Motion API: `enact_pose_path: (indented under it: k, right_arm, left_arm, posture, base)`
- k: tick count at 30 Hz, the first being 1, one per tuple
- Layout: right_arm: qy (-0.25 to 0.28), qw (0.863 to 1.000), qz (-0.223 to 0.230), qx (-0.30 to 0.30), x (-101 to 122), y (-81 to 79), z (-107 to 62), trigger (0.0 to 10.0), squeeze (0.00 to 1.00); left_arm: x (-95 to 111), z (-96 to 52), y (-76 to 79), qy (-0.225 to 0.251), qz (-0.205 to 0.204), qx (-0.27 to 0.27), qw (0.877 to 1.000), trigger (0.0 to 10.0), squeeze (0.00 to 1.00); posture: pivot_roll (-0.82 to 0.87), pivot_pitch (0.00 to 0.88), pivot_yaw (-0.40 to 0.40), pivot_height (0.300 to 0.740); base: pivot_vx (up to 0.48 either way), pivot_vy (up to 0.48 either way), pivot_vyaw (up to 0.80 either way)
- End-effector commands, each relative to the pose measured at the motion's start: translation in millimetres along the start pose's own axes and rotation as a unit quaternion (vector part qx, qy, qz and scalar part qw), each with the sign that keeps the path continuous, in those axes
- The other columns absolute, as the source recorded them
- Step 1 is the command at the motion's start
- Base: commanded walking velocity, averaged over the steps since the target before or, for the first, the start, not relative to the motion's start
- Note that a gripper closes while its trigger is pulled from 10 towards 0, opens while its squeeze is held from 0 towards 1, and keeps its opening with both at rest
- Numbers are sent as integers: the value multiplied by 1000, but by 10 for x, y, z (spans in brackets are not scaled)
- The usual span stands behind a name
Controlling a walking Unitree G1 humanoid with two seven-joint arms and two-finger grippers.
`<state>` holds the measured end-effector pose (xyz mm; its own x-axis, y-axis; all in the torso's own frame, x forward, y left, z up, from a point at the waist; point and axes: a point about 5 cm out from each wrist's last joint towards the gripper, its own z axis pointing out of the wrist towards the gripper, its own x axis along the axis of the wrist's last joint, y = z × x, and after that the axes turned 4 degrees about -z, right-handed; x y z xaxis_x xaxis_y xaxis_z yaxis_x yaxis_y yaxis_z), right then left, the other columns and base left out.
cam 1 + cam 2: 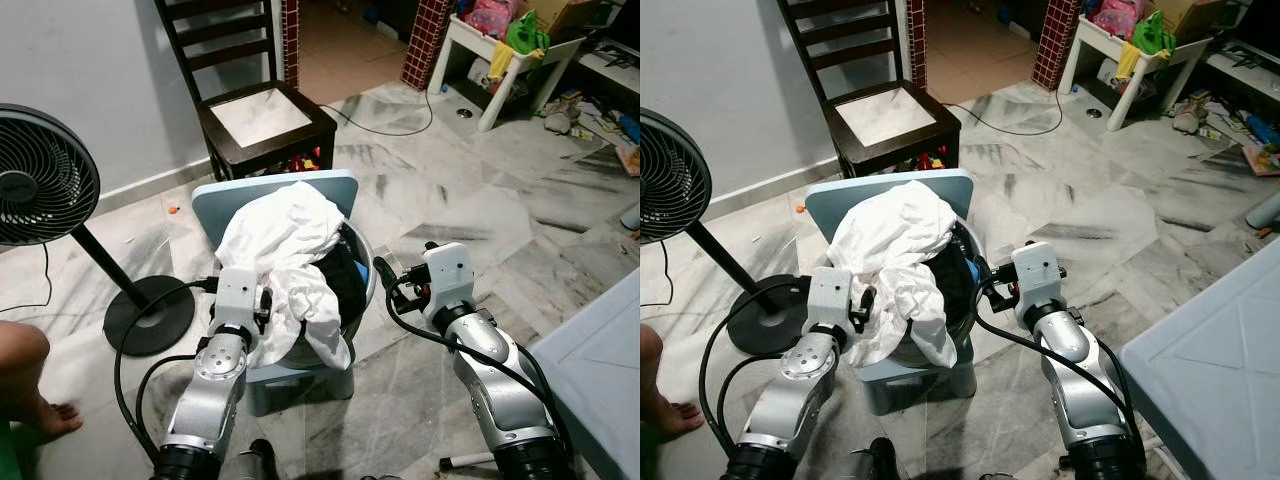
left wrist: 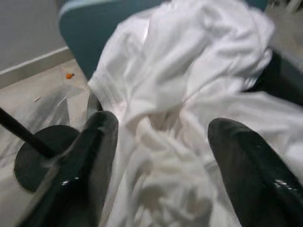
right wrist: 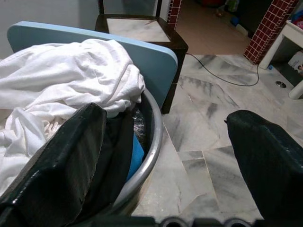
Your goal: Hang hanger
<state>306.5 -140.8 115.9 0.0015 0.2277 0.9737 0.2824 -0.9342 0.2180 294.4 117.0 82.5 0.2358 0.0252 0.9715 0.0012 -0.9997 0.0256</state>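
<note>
A basin [image 1: 364, 262] heaped with laundry [image 1: 285, 250] sits on a small plastic chair [image 1: 275, 192] directly before the robot, the cloth spilling over the near rim. Behind it stands a wooden chair [image 1: 262, 115] against the wall. A pedestal fan [image 1: 40, 175] stands on the floor to the left, a person's foot [image 1: 40, 412] nearer that side. A cluttered low table [image 1: 500, 55] lies far right behind.

Marble floor [image 1: 470, 210] (dark chair [image 1: 250, 110], fan [image 1: 40, 175]).

Basin [image 3: 150, 137] contents mostly hidden under white cloth [image 1: 285, 240]
</note>
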Motion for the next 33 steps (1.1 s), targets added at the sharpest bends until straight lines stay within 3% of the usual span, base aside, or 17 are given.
enact_pose_path:
  k: [1, 5, 10, 14, 20, 27, 33]
  right_arm:
    - [-3, 1000, -2, -3, -1, 31, -16, 10000, 0]
    - [-3, 1000, -2, -1, -2, 23, -13, 10000, 0]
    - [-3, 1000, -3, -3, 0, 43, 2, 10000, 0]
    - [-3, 1000, -1, -2, -2, 26, 23, 10000, 0]
    - [-1, 1000, 0, 0, 7, 12, 44, 10000, 0]
    - [-1, 1000, -3, -5, 5, 56, 44, 10000, 0]
    - [1, 1000, -3, -6, 12, 58, 42, 10000, 0]
  left_arm:
    - [62, -55, 4, 23, -11, 10, 1000, 10000, 1000]
    - [180, -151, 66, 60, -20, 3, 998, 10000, 1000]
    - [263, -322, -24, 71, -29, 12, 997, 10000, 1000]
    - [211, -516, -107, 50, -80, 39, 995, 10000, 1000]
    - [103, -527, -225, 12, -151, 92, 984, 10000, 1000]
    - [-164, -552, -314, -52, -182, 116, 975, 10000, 1000]
    - [-191, -474, -258, -64, -196, 88, 975, 10000, 1000]
  posture:
    - [27, 194, -28, 740]
    - [28, 192, -32, 740]
    - [37, 191, -31, 740]
    - [50, 187, -31, 740]
    - [47, 180, -31, 740]
    - [39, 180, -32, 740]
    - [32, 180, -32, 740]
  base:
    - [0, 0, 0]
    - [0, 0, 0]
    - [0, 0, 0]
    - [0, 0, 0]
    - [0, 0, 0]
    - [0, 0, 0]
    - [0, 0, 0]
